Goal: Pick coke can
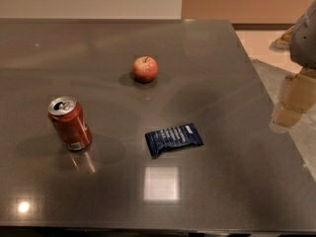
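Note:
The coke can (70, 124) is a red can with a silver top and pull tab. It stands upright, leaning slightly, on the left part of the dark table (222, 191). My gripper (289, 107) hangs at the right edge of the view, just past the table's right edge, under a grey arm part (305, 36). It is far to the right of the can and touches nothing on the table.
A red-yellow apple (145, 68) sits at the middle back of the table. A dark blue snack packet (174, 138) lies flat in the middle, to the right of the can. The table's right edge runs diagonally beside the gripper, with floor beyond it.

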Robot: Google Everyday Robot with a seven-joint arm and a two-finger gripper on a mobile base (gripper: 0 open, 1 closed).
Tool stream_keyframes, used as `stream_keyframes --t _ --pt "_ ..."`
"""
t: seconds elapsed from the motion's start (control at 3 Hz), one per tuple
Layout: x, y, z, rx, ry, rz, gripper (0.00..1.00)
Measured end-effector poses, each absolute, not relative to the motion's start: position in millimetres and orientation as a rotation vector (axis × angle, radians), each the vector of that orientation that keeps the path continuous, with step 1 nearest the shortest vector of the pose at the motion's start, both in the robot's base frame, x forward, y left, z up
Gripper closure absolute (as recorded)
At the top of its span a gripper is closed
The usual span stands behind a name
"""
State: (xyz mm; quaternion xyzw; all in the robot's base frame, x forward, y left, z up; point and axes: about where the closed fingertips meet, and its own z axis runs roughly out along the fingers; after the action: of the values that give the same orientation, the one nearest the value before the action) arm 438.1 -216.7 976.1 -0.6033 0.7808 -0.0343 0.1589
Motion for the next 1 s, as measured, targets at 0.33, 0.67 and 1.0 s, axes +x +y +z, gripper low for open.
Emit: stream_keyframes --t 0.33,0.67,1.0 --pt "440.7 -213.9 978.2 -1.726 2.222 -0.101 0.0" --pt "454.8 -190.7 983.6 -1.746 2.147 -0.053 0.0" --pt "477.1 -148.9 988.5 -1.789 2.024 0.01 0.0"
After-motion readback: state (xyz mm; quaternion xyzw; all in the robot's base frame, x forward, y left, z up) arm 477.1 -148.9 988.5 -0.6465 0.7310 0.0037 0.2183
